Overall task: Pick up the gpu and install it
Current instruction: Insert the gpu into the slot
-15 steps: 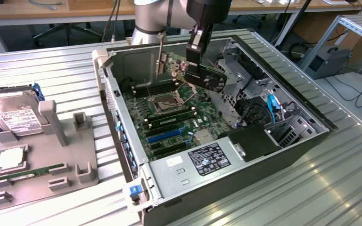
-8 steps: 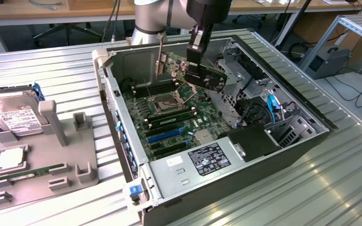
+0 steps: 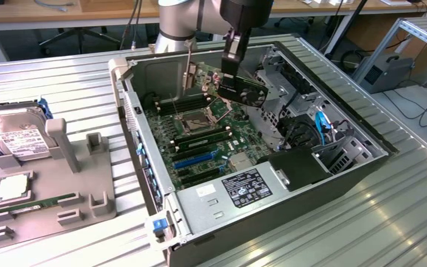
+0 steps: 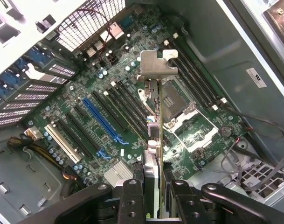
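Open computer case (image 3: 135, 111) on the bench (image 3: 65, 83), its motherboard (image 3: 198, 139) exposed.
My claw (image 4: 155, 191), partly closed, grips the gpu (image 3: 244, 92) above the motherboard, drive cage (image 3: 280, 89) just beside.

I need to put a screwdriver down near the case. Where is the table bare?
Bare ribbed table borders the open computer case on the exterior view's left, past the grey parts fixture and its hard drive, and on the exterior view's right. Inside the case it is crowded: the gpu hangs in the jaws above the motherboard.
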Controlling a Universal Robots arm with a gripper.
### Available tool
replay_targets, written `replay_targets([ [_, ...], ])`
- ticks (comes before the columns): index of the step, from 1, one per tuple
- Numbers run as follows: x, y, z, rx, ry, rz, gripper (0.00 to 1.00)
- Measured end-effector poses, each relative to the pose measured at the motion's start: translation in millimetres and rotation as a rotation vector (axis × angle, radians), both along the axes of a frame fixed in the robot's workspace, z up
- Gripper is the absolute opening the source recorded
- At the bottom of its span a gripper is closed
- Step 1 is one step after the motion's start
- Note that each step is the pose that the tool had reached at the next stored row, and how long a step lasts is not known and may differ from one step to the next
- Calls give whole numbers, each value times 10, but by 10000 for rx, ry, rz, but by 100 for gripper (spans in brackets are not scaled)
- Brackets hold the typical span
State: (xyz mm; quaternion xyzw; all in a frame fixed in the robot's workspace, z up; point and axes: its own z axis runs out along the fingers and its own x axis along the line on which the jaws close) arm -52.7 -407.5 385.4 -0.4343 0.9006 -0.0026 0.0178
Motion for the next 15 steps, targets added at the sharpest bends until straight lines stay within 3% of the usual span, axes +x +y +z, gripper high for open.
replay_targets([
  [15, 0, 0, 0, 0, 0, 546, 27],
])
